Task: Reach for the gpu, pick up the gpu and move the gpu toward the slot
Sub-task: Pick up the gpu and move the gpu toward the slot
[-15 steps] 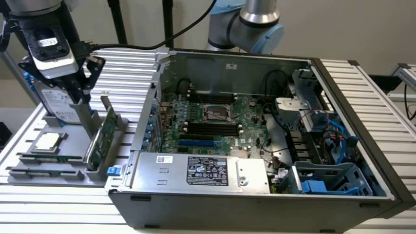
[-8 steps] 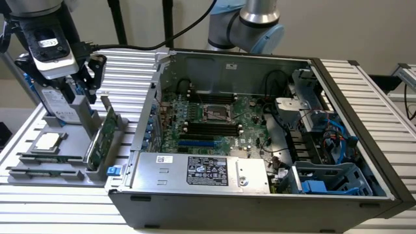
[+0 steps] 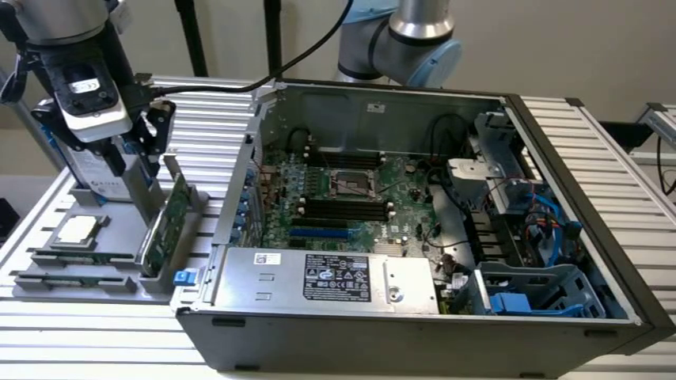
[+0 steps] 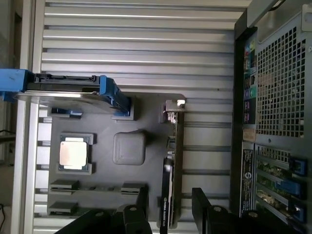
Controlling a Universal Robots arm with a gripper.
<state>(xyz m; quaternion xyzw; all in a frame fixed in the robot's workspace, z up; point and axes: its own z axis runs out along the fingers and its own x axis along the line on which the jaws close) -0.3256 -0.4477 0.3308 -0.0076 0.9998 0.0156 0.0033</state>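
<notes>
The gpu [image 3: 167, 226] stands on its long edge in a grey parts holder [image 3: 106, 289] at the exterior view's left, beside the open computer case. In the wrist view the gpu [image 4: 169, 170] is a thin dark strip with its silver bracket [image 4: 174, 108] at one end. My gripper [image 3: 134, 150] hangs above the holder, over the far end of the card and clear of it. It is open [image 4: 170, 209], and the two black fingers [image 4: 140, 207] stand on either side of the card's line. A blue slot [image 3: 317, 233] lies on the motherboard inside the case.
A silver hard drive with blue rails [image 4: 68, 90] stands upright in the holder. A processor chip [image 3: 79, 229] and two memory sticks [image 3: 63, 257] lie there too. The case wall [image 3: 237, 206] rises right beside the card. The power supply [image 3: 328, 277] fills the front left part of the case.
</notes>
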